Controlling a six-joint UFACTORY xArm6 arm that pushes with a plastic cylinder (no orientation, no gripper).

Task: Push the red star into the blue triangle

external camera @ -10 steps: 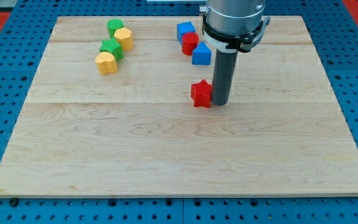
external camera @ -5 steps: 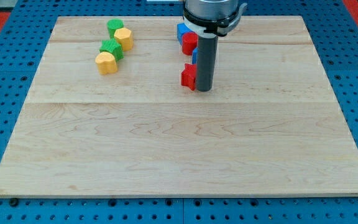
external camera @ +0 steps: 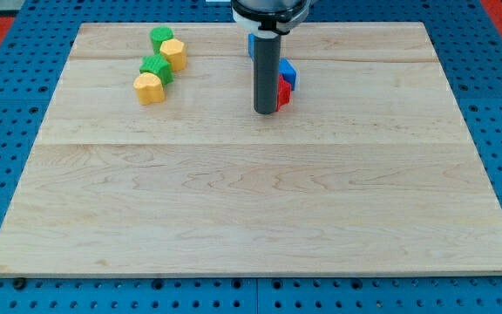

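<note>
My tip (external camera: 266,112) rests on the board just left of the red star (external camera: 284,94), which shows only as a sliver past the rod's right side. The blue triangle (external camera: 288,71) sits directly above the star towards the view's top, and the two appear to touch. The rod hides the left part of both. A blue block (external camera: 252,41) peeks out at the rod's left near its top. The red block that stood beside it earlier is hidden behind the rod.
At the view's upper left stands a cluster: a green block (external camera: 160,37), a yellow block (external camera: 174,53), a second green block (external camera: 156,68) and a second yellow block (external camera: 149,87). The board edge (external camera: 251,272) runs along the view's bottom.
The rod has moved to the view's left and up. The red star has slid up from the board's middle until it lies against the blue triangle's lower side.
</note>
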